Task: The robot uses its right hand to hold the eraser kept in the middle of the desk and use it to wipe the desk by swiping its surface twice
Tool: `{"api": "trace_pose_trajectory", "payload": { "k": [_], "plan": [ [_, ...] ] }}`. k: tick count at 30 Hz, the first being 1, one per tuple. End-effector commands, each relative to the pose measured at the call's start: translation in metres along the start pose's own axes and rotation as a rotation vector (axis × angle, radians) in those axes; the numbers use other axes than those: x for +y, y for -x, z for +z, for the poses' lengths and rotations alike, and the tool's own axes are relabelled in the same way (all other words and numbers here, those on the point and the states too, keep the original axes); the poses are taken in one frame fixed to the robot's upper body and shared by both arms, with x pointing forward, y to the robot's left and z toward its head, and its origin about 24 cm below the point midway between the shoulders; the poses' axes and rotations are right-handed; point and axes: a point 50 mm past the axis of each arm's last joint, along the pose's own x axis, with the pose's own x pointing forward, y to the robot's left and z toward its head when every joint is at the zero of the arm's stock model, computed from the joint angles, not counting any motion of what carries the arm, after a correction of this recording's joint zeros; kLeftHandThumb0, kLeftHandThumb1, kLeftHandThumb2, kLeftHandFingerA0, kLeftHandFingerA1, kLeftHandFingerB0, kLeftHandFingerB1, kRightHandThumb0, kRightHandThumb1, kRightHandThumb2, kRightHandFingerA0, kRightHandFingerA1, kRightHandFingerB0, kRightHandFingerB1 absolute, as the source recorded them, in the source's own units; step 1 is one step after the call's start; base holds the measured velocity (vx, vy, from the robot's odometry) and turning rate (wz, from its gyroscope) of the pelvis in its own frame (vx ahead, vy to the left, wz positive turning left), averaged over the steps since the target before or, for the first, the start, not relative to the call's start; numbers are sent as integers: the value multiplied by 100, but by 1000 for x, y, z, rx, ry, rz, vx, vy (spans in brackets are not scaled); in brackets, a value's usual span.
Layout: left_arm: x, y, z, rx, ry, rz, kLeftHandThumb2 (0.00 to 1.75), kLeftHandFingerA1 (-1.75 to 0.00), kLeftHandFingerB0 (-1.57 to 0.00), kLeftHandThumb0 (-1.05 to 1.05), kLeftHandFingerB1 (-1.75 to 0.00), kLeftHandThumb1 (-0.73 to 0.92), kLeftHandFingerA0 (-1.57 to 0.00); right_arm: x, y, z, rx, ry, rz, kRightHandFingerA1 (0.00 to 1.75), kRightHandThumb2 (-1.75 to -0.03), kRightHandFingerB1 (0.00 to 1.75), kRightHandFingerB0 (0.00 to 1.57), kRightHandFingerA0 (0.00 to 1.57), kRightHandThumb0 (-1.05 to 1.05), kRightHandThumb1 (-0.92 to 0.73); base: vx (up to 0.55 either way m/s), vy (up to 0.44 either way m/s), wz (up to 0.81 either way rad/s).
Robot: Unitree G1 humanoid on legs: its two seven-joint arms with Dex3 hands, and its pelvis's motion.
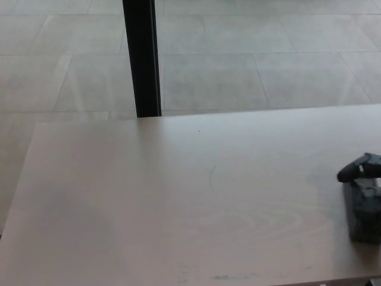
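The right hand (364, 168) shows only in part at the right edge of the head view, its black fingers (351, 171) curled over the eraser (362, 211) in a grip. The eraser lies flat on the table (149, 208), at its far right side, cut by the frame edge. A faint greenish mark (211, 177) sits near the table's middle. A black post (141, 56) stands beyond the far edge on the tiled floor (250, 59). The left hand is out of view.
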Motion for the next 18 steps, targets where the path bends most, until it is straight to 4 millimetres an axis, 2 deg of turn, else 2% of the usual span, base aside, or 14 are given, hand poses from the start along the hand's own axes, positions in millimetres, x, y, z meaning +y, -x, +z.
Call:
{"api": "trace_pose_trajectory", "payload": {
  "k": [1,2,5,7,8,11,12,16,17,18],
  "plan": [
    [4,-2,8,-29,0,6,57,-97,-60,-53,-68,59,-60,-24,10,-30,74,-7,-70,175,-111,163,73,89,-17,-53,0,0,0],
    [4,-2,9,-27,6,9,57,-105,-60,-52,-71,58,-60,-28,12,-33,87,-30,-83,175,-112,162,75,93,-17,-51,0,0,0],
    [5,-1,7,-31,5,6,57,-106,-61,-54,-71,58,-62,-35,14,-40,128,-92,-109,175,-116,164,74,94,-17,-48,0,0,0],
    [5,-2,7,-26,8,8,57,-96,-60,-54,-68,58,-62,-39,15,-42,145,-86,-135,175,-112,162,72,93,-18,-51,0,0,0],
    [5,-1,7,-25,16,10,57,-106,-62,-54,-72,57,-64,-41,15,-43,151,-90,-134,175,-113,163,71,93,-18,-51,0,0,0],
    [5,-1,7,-18,34,20,56,-102,-61,-53,-71,57,-61,-44,16,-46,174,-69,-138,175,-110,165,69,92,-18,-53,0,0,0],
    [5,-2,6,-26,16,12,57,-103,-61,-53,-72,58,-61,-46,17,-48,189,-51,-140,175,-103,166,66,91,-19,-58,0,0,0],
    [6,-3,6,-27,-33,13,57,-105,-63,-56,-72,58,-66,-43,16,-49,195,-69,-139,175,-106,160,70,93,-20,-56,0,0,0],
    [6,-2,7,-32,-20,10,57,-113,-64,-58,-74,58,-67,-40,15,-48,203,-90,-139,175,-99,163,69,92,-20,-57,0,0,0],
    [5,-1,8,-32,10,6,57,-116,-67,-56,-76,57,-67,-33,12,-43,187,-115,-136,175,-102,164,70,92,-19,-56,0,0,0]
  ]
}}
